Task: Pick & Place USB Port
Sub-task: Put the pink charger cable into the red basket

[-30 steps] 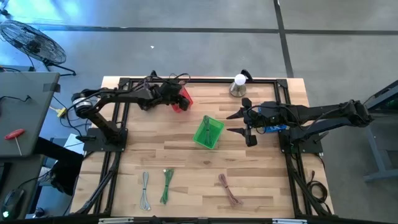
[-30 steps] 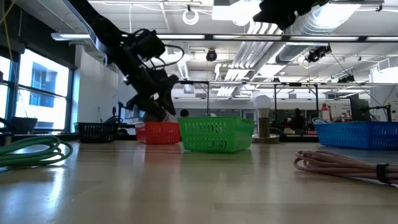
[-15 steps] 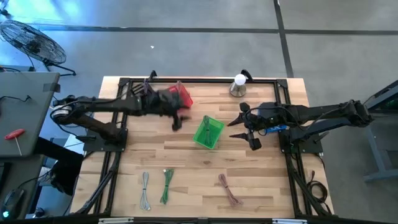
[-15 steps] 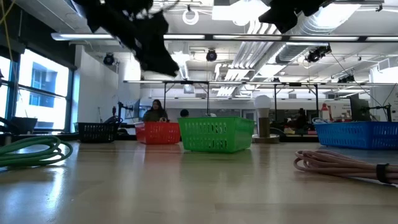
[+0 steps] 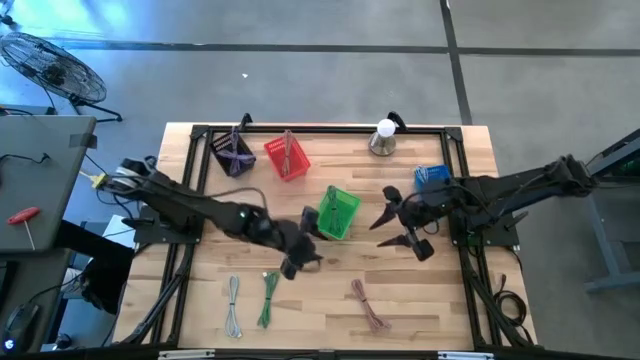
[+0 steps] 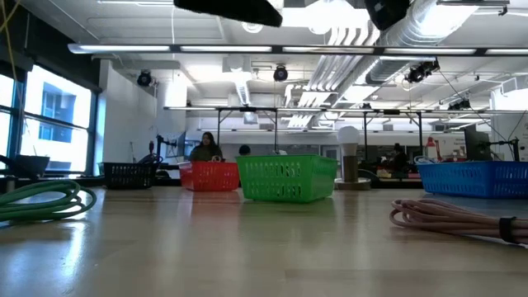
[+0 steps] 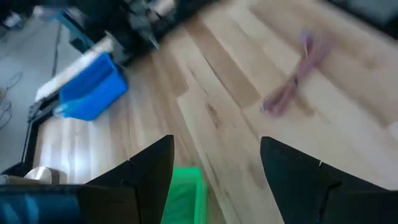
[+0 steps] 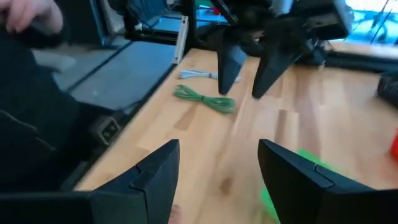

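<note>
Across the wooden table (image 5: pixel 420 290) both dark arms reached toward the middle. The left gripper (image 5: pixel 300 250) hung just beside the green basket (image 5: pixel 337 212), on the side nearer the cables, its two fingers spread apart with nothing between them. The right gripper (image 5: pixel 405 228) sat on the basket's other side, near the blue basket (image 5: pixel 431 177), its fingers likewise parted and empty.

Behind the green basket stood a red basket (image 5: pixel 286 156) and, beside that, a dark basket (image 5: pixel 233 153) holding a purple cable. A lamp (image 5: pixel 383 136) with a white bulb stood at the far edge.

Three coiled cables lay along the near edge, well apart from both grippers: a grey cable (image 5: pixel 233 305), a green cable (image 5: pixel 267 297) just beside it, and a pink cable (image 5: pixel 368 303) farther to the right. Which of them carried the USB plug could not be told.
</note>
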Controlling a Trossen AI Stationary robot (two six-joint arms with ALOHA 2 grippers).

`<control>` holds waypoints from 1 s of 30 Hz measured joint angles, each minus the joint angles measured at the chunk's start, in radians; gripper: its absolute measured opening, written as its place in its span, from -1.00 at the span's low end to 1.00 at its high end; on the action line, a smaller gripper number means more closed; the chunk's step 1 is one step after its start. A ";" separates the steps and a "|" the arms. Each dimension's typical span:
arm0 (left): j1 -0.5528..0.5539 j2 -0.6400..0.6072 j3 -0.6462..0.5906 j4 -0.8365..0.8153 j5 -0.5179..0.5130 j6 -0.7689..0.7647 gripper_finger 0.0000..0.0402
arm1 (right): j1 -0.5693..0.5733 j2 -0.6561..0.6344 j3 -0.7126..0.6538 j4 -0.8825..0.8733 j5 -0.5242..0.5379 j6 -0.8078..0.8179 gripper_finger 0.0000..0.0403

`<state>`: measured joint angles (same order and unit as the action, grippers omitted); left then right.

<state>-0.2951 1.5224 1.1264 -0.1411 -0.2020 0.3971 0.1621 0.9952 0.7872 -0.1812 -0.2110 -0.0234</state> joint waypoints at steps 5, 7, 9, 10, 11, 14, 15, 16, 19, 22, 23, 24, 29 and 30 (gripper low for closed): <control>-0.030 0.090 0.144 -0.183 -0.172 -0.019 0.16 | 0.087 0.041 0.001 -0.017 0.173 0.274 0.04; -0.026 0.098 0.170 -0.241 -0.227 -0.087 0.16 | 0.134 0.078 0.001 -0.042 0.228 0.338 0.04; -0.018 0.098 0.176 -0.299 -0.280 -0.152 0.16 | 0.176 0.122 0.001 -0.045 0.270 0.402 0.04; -0.012 0.096 0.178 -0.320 -0.312 -0.178 0.16 | 0.194 0.147 0.001 -0.048 0.282 0.434 0.04; -0.012 0.090 0.178 -0.355 -0.340 -0.208 0.16 | 0.209 0.175 0.001 -0.046 0.290 0.466 0.04; 0.001 0.082 0.179 -0.439 -0.411 -0.294 0.16 | 0.240 0.261 0.001 -0.048 0.289 0.564 0.04; 0.002 0.081 0.179 -0.477 -0.420 -0.320 0.16 | 0.245 0.292 0.001 -0.048 0.271 0.594 0.04; 0.003 0.080 0.178 -0.515 -0.427 -0.346 0.16 | 0.247 0.321 0.004 -0.055 0.248 0.626 0.04; 0.022 0.077 0.179 -0.570 -0.431 -0.408 0.16 | 0.247 0.418 0.030 -0.085 0.139 0.718 0.04; 0.035 0.077 0.178 -0.608 -0.426 -0.452 0.16 | 0.249 0.507 0.081 -0.123 0.031 0.762 0.04; 0.035 0.077 0.178 -0.615 -0.424 -0.459 0.16 | 0.253 0.535 0.106 -0.146 0.011 0.772 0.04; 0.035 0.077 0.178 -0.623 -0.421 -0.464 0.16 | 0.258 0.562 0.135 -0.180 -0.001 0.780 0.04; 0.032 0.077 0.178 -0.634 -0.409 -0.483 0.16 | 0.284 0.678 0.304 -0.362 0.015 0.772 0.04; 0.033 0.077 0.178 -0.646 -0.409 -0.491 0.16 | 0.288 0.699 0.333 -0.388 0.032 0.759 0.04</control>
<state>-0.2623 1.5990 1.3048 -0.7871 -0.6105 -0.0936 0.4502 1.6942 1.1201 -0.5687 -0.1788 0.7357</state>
